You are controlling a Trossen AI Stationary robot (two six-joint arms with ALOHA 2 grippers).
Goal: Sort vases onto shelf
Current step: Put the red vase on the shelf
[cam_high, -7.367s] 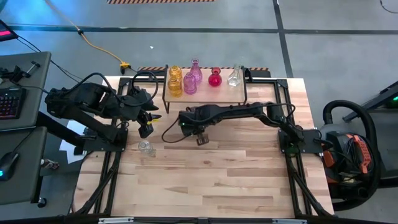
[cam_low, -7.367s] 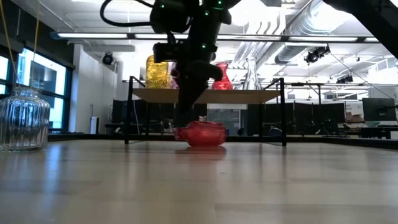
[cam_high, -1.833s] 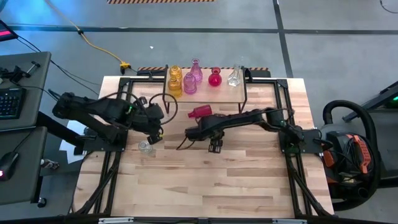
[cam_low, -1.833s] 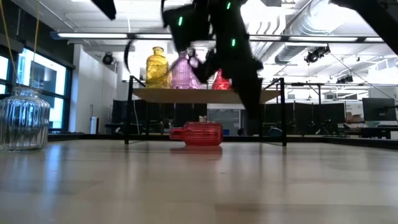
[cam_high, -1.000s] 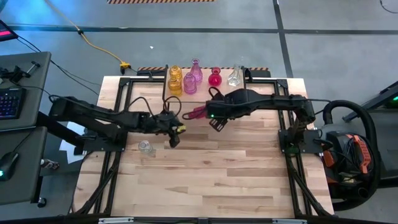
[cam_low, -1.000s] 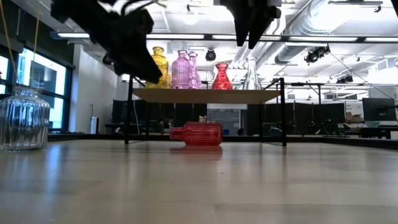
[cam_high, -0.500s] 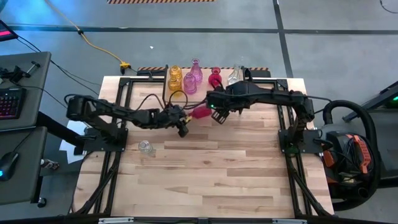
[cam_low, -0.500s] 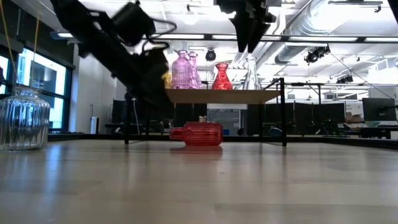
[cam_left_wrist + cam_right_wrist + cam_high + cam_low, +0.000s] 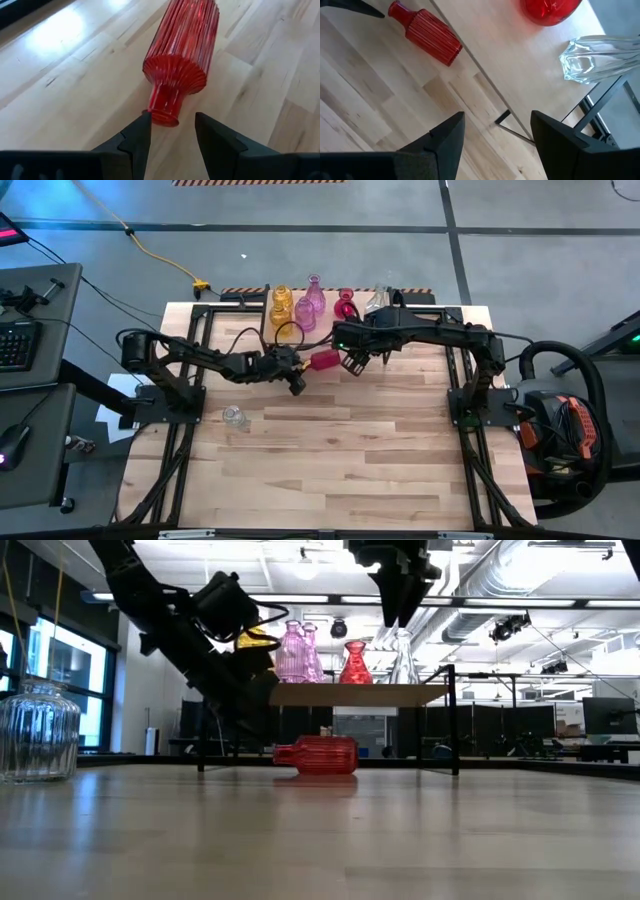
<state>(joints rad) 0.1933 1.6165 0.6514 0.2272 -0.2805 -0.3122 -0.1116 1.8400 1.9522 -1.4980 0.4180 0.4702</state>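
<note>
A red ribbed vase point(image 9: 325, 360) lies on its side on the table in front of the shelf point(image 9: 350, 693), its neck toward the left arm. My left gripper point(image 9: 172, 132) is low and open; its fingers stand on either side of the vase's mouth point(image 9: 162, 117), just short of it. My right gripper point(image 9: 497, 132) hangs open, high over the shelf's front edge point(image 9: 352, 366). A yellow point(image 9: 255, 640), pink point(image 9: 293, 652), red point(image 9: 357, 662) and clear vase point(image 9: 403, 658) stand on the shelf top.
A clear ribbed vase point(image 9: 233, 417) stands upright on the table toward the left edge. The near half of the table point(image 9: 330, 470) is bare wood. The shelf's black legs point(image 9: 457, 720) stand just behind the lying vase. A cable loops off the left arm point(image 9: 285, 332).
My left gripper has swung toward the table's far right and sunk, tipping more level, until its open fingers reached the lying red vase's mouth. My right gripper has risen from low over the table and moved toward the far edge and to the right. The red vase has not moved.
</note>
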